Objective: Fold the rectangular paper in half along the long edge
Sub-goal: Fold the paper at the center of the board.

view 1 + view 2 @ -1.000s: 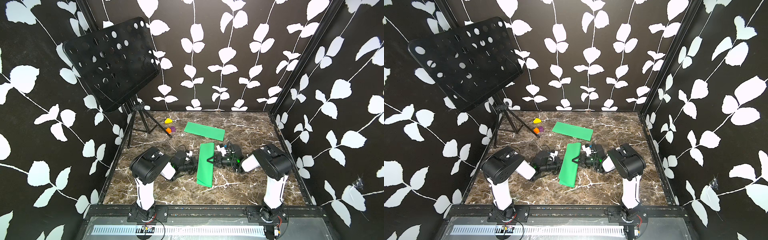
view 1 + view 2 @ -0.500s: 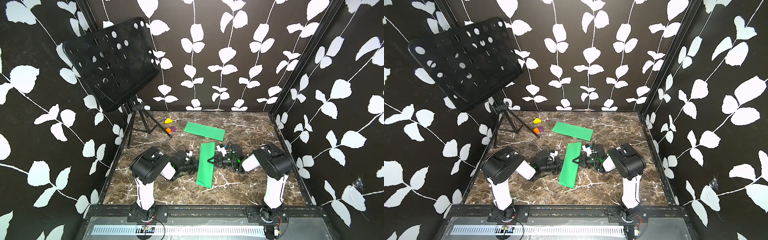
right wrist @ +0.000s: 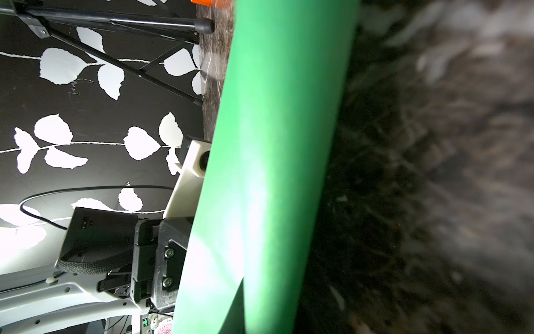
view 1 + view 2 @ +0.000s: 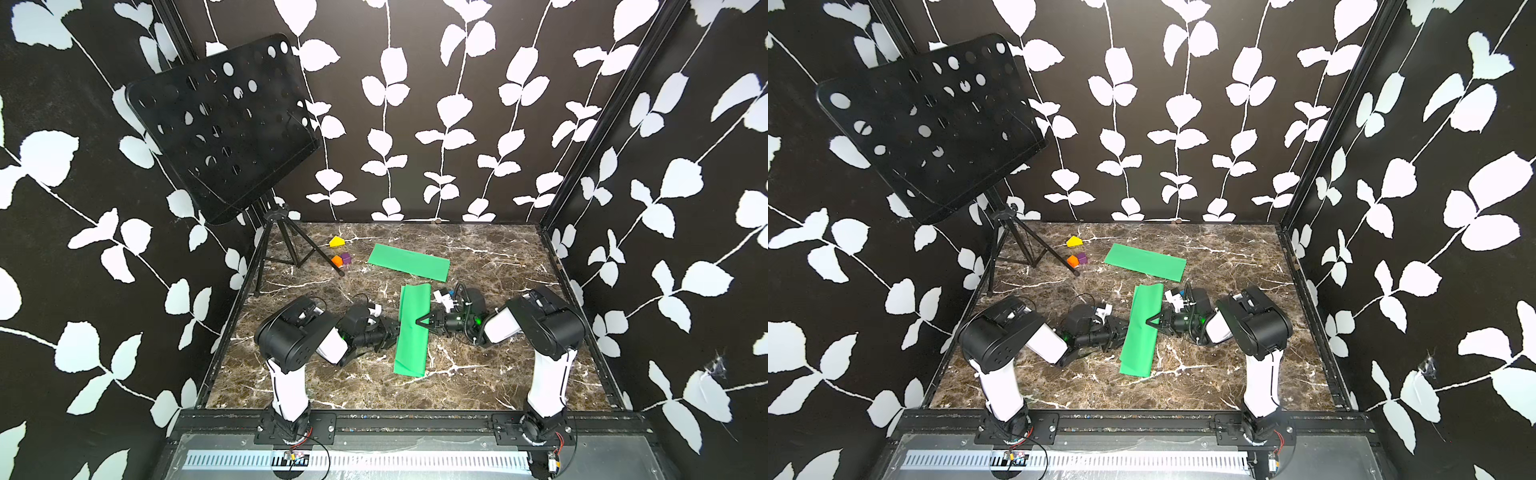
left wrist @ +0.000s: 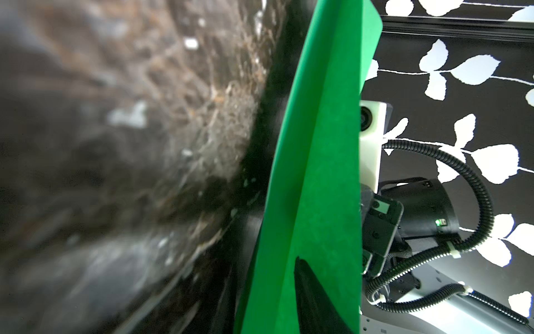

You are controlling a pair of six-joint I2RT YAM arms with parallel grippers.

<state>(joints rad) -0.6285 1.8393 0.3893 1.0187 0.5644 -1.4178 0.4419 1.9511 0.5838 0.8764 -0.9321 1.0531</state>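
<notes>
Rectangular paper [image 4: 410, 347]: a narrow green strip, doubled over lengthwise, lying near the middle of the marbled table [image 4: 478, 365] with its long axis running from the near side towards the back wall. At the far end the upper layer bows up off the lower one. In the left wrist view two layers of the sheet [image 5: 318, 173] show, one overlapping the other, with a black finger [image 5: 312, 303] lying over the green surface.

Left gripper [image 4: 394, 331]: lies low on the table, at the strip's edge on the left arm's side, about midway along its length. Whether its jaws are spread or pinching the sheet cannot be told.

Right gripper [image 4: 419, 322]: reaches in from the opposite side, its pointed tip over the strip. Its own wrist view shows green paper [image 3: 274, 173] across the middle and blurred marble beside it, so its jaw state cannot be told either.

Second green sheet [image 4: 409, 262]: flat on the table, farther back, set crosswise and apart from the strip.

Yellow block [image 4: 337, 241], orange block [image 4: 337, 261] and purple block [image 4: 345, 258]: clustered beside the tripod foot of the black perforated music stand [image 4: 224, 129], in the rear corner on the left arm's side
</notes>
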